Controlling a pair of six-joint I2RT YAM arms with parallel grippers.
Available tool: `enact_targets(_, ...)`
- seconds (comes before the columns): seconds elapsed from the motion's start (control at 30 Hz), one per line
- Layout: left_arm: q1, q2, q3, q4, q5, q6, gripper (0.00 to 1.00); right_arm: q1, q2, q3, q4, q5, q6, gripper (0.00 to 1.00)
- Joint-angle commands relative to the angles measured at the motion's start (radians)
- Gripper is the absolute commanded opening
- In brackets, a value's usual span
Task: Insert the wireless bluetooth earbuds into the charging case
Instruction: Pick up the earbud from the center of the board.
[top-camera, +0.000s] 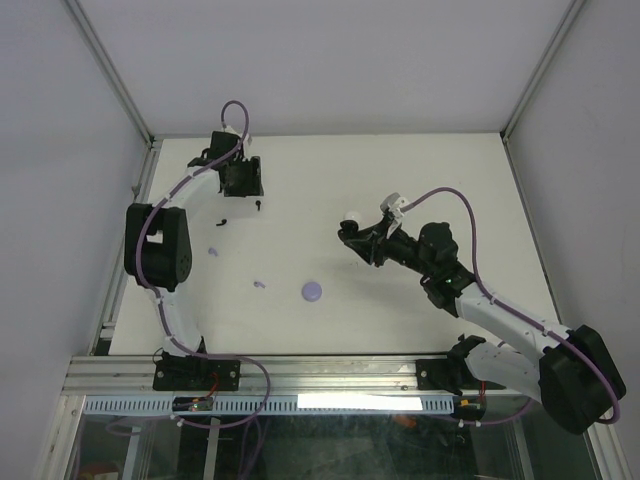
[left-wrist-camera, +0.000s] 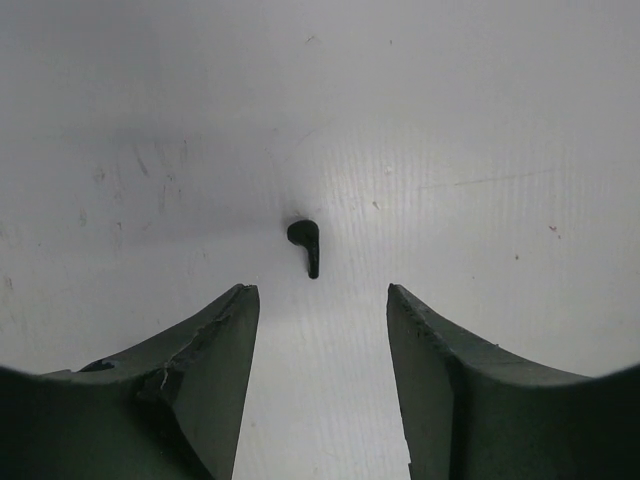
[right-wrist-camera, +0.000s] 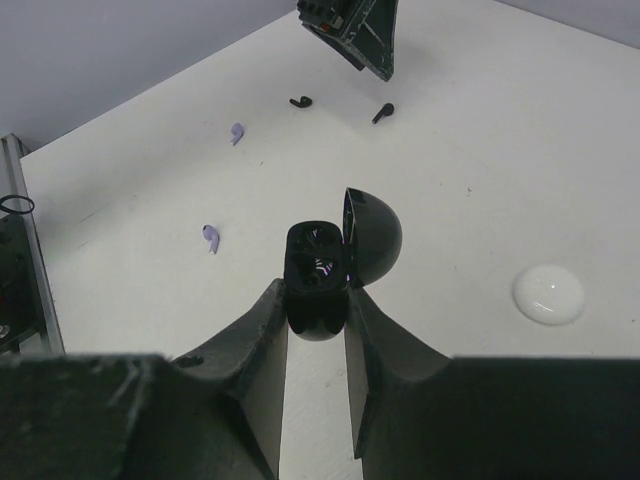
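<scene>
Left wrist view showed the left gripper (left-wrist-camera: 320, 298) with its jaws spread and nothing between them. 1 black earbud (left-wrist-camera: 305, 245) lay on the white table (left-wrist-camera: 480, 120) just beyond the fingertips. The right gripper (right-wrist-camera: 316, 302) was clenched on the open black charging case (right-wrist-camera: 318, 255), lid tipped back. 2 lavender earbuds (right-wrist-camera: 211, 237) lay on the table nearby.

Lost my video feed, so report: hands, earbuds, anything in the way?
Left hand open, black earbud lying just ahead of it. Right hand shut on black case, lid open. Nothing blocking that earbud.
</scene>
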Motion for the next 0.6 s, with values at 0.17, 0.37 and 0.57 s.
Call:
enact_targets(0.17,0.018,0.176,0.190,-0.091,0.070,0.061,0.48,0.002,-0.017,0.009,0.052,-0.013,-0.022,0.00)
enact_targets(0.37,0.021,0.237,0.252,-0.108,0.075,0.077,0.44,0.002,-0.021,0.011,0.058,-0.064,-0.019,0.00)
enact_targets(0.57,0.023,0.283,0.292,-0.125,0.065,0.087,0.32,0.002,-0.015,0.019,0.066,-0.132,-0.014,0.00)
